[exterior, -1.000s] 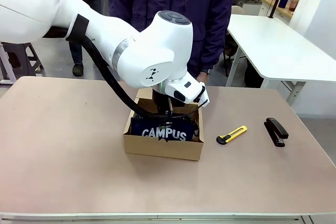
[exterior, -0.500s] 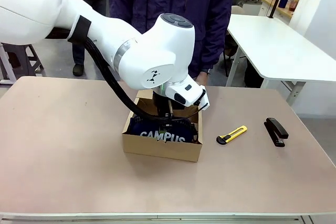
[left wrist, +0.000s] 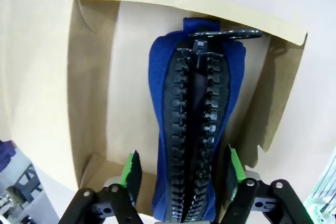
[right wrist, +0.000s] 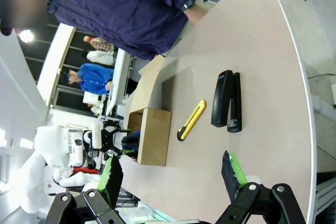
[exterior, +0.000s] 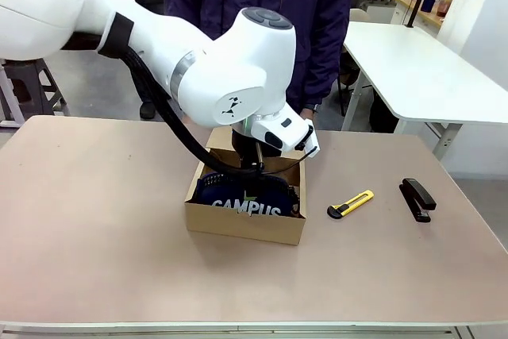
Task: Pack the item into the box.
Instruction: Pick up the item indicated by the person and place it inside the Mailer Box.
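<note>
**Step in hand.** The soft navy-blue fabric zip pouch with white "CAMPUS" lettering (exterior: 242, 196) lies inside the shallow brown cardboard box (exterior: 246, 229). It rests on the box floor with its black zip facing up. The step is judged to be the release at the end of placement.

**Left claw.** In the left wrist view, the left claw (left wrist: 182, 167) stands low in the box and straddles the middle of the pouch (left wrist: 194, 129).
- The jaws are apart, with one green pad (left wrist: 131, 169) on each side of the pouch.
- A strip of cardboard floor shows between the pad on the picture's left and the fabric.
- The other pad stands just beside the fabric. Whether it touches cannot be told.
- The pouch is therefore between the jaws but not clamped.

**Right claw.** The right claw (right wrist: 172, 171) is spread wide and holds nothing. It hangs above the counter (exterior: 95, 220), well apart from the box.

**Next move.**
1. Lift the left claw straight up, so that neither pad drags the soft fabric or catches the zip pull at the pouch's far end.
2. Clear the box walls on the way out, because the pouch spans nearly the whole box.
3. The hinged flap (exterior: 218, 142) is not folded over the box. Closing it may be required afterwards.

**Other items.** A yellow utility knife (exterior: 351, 204) and a black stapler (exterior: 417, 198) lie on the counter beside the box.
</note>
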`<state>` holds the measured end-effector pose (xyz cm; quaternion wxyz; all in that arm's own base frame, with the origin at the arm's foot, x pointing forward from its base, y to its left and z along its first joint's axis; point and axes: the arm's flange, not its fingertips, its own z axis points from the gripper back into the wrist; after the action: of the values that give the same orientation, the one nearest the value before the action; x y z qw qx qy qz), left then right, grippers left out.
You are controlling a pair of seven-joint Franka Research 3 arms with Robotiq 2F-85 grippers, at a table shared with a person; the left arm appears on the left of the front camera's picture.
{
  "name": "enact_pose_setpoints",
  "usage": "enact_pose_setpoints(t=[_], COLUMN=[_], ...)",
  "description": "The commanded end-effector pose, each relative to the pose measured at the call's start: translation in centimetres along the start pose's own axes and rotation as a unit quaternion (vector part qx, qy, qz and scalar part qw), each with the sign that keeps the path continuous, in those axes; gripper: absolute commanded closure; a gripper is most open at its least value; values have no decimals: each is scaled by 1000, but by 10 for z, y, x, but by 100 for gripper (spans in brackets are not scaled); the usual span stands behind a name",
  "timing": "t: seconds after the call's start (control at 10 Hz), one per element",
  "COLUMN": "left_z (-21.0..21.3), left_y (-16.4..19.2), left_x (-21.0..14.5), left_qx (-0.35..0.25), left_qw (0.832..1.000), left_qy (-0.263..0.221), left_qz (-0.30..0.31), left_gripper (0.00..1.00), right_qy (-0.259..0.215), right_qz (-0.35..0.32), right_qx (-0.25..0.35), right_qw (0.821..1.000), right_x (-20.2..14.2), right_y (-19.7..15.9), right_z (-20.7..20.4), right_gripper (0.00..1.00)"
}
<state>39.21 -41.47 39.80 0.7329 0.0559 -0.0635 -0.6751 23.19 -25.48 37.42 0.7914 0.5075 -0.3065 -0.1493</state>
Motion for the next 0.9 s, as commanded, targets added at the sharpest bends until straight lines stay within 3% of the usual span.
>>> enact_pose_setpoints(t=[0.0, 0.5, 0.8], left_z=[13, 43, 83], left_y=[-1, 7, 36], left_x=[-7, -20, -70], left_qx=[-3, -26, -87], left_qw=[1000, 998, 985], left_qy=[-18, -60, -106], left_qz=[-6, 21, 103], left_gripper=[0, 0, 0], right_qy=[-11, -11, -11], right_qz=[11, 11, 11], right_qx=[9, 9, 9], right_qw=[1000, 1000, 1000], right_x=[3, 3, 3], right_y=[0, 0, 0], right_z=[-2, -2, -2], right_gripper=[0, 0, 0])
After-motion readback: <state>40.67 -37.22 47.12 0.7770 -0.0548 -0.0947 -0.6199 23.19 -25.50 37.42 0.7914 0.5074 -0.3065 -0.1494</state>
